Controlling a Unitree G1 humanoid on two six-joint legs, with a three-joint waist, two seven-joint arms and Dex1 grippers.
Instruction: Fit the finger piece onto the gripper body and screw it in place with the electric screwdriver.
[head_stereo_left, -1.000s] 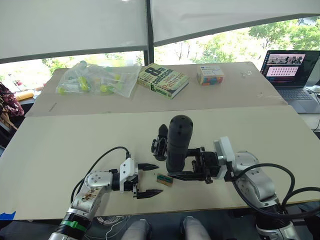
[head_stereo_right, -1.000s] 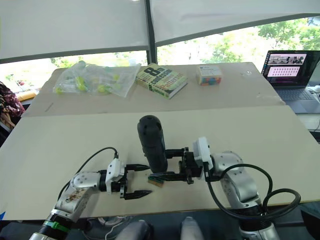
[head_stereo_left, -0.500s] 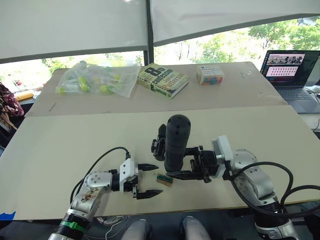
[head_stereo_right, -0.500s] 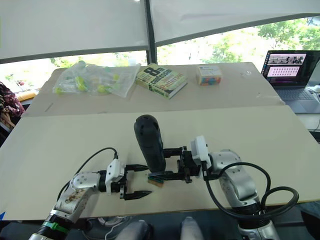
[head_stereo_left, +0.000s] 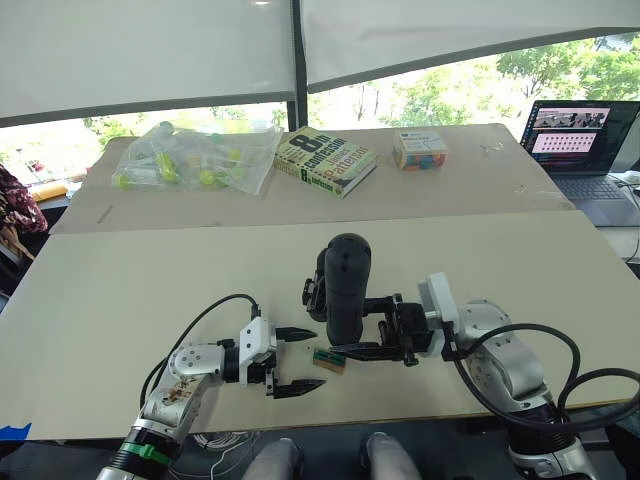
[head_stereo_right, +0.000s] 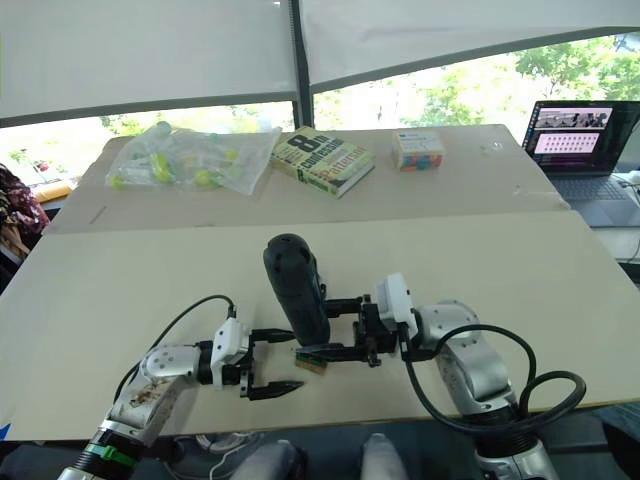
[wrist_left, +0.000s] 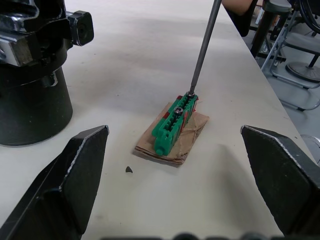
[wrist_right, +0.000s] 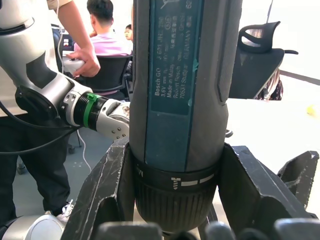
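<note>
One electric screwdriver (head_stereo_left: 345, 288) stands near-upright, clamped in the right gripper (head_stereo_left: 378, 335) — bit tip on a screw in the green block (wrist_left: 174, 125). Gripper body (wrist_left: 31, 75) sits just behind. Left gripper (head_stereo_left: 297, 361) spread wide, empty, beside the block.

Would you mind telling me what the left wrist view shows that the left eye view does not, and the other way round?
The left wrist view alone shows where the thin metal bit ends: its tip rests on a screw at one end of the green block, with a second screw beside it.

The left eye view shows the right gripper shut on the upright electric screwdriver, and the open left gripper beside the block.

Both show the green block on its brown base and the gripper body standing close by on the table.
</note>
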